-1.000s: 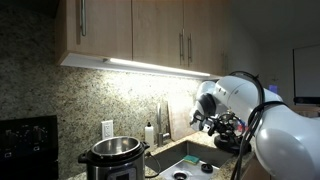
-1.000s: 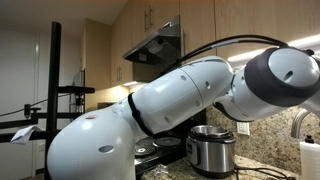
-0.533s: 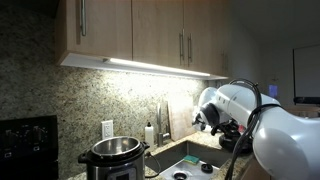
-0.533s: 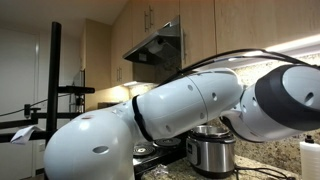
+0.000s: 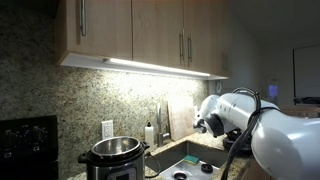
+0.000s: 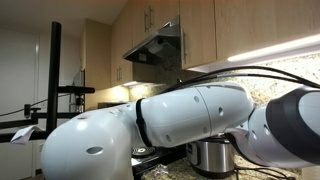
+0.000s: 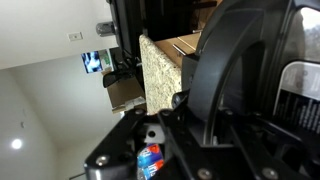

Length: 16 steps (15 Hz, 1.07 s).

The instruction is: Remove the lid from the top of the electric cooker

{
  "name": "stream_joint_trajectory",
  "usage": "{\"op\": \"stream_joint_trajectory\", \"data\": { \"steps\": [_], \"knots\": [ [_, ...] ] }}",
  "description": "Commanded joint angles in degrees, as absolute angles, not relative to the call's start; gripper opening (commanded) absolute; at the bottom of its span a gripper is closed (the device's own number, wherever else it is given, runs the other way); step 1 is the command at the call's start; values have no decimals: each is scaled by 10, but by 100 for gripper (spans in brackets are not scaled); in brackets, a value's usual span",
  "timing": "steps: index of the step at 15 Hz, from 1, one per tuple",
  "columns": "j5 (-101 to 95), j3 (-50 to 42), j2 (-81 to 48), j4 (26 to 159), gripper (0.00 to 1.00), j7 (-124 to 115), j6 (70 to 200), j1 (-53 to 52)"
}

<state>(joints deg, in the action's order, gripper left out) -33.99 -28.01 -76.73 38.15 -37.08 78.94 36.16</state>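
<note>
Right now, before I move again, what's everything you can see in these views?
electric cooker: one, steel with black trim, on the counter left of the sink
lid: one, black and steel, at the gripper
sink: one, steel, in the counter
faucet: one, metal, behind the sink
soap bottle: one, white, beside the faucet
wall outlet: one, white, on the granite backsplash
black appliance: one, far left
cabinets: wooden, overhead
range hood: one, steel, under the cabinets
robot arm: one, white, right of the sink
gripper: one, black, shut
</note>
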Motion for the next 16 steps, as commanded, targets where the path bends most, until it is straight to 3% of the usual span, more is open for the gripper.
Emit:
{"op": "stream_joint_trajectory", "data": {
  "steps": [1,7,8,11,16],
  "knots": [
    [-333,-294,-794,306,2,-325,737,374],
    [-339,-284,-793,300,5,-324,725,377],
    [-339,-284,-794,300,29,-324,723,378],
    [-332,-291,-812,265,46,-311,703,384],
    [-333,-292,-831,225,36,-289,664,394]
  ]
}}
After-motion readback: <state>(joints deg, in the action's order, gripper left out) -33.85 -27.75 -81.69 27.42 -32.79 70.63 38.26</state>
